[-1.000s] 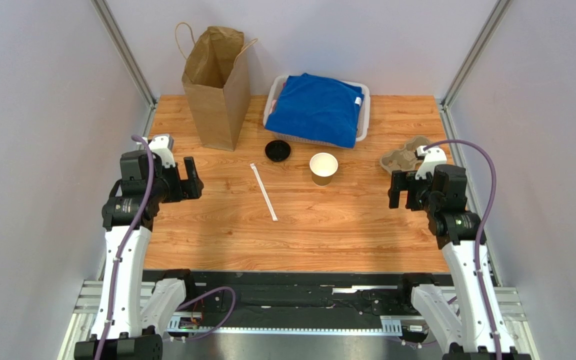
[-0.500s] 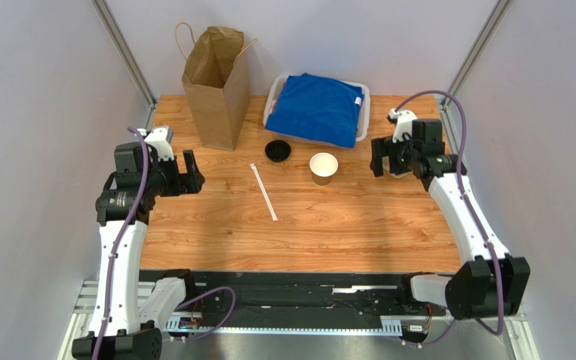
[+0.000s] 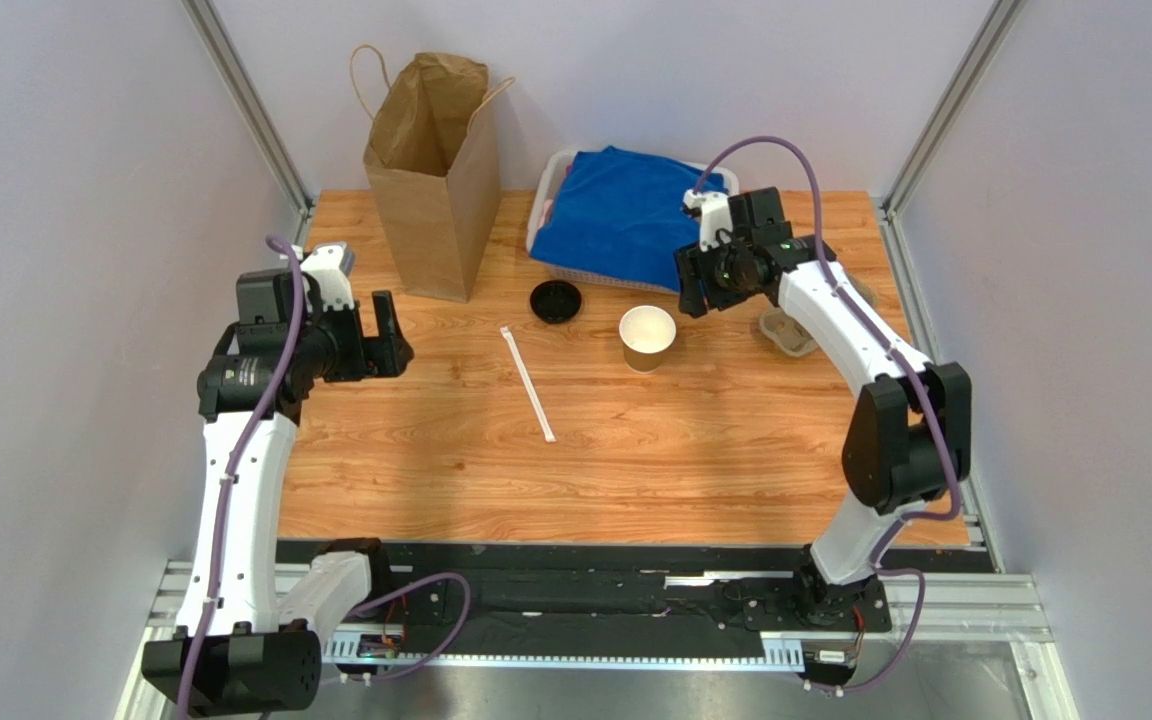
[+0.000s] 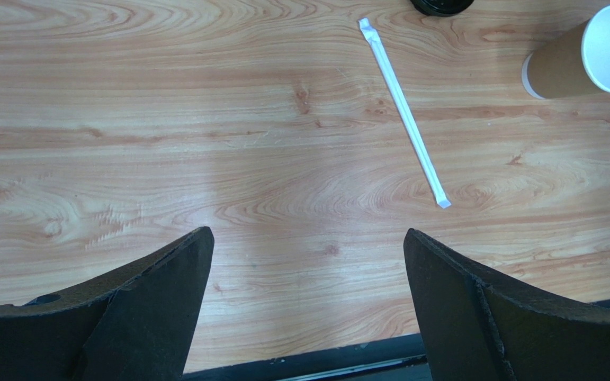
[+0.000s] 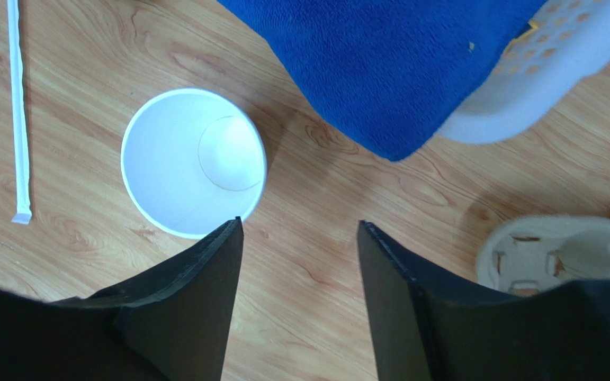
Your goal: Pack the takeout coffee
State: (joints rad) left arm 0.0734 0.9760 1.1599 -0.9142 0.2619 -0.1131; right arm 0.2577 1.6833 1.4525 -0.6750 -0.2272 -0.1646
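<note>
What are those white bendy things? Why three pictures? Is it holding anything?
They are two robot arms with pincher hands called grippers. One picture looks down from above; the other two come from cameras on the wrists. On the table are an open paper cup, its black lid, a white straw, a paper bag, a basket holding blue cloth and a cup carrier. The left gripper and right gripper are open, holding nothing; the right hovers beside the cup.
</note>
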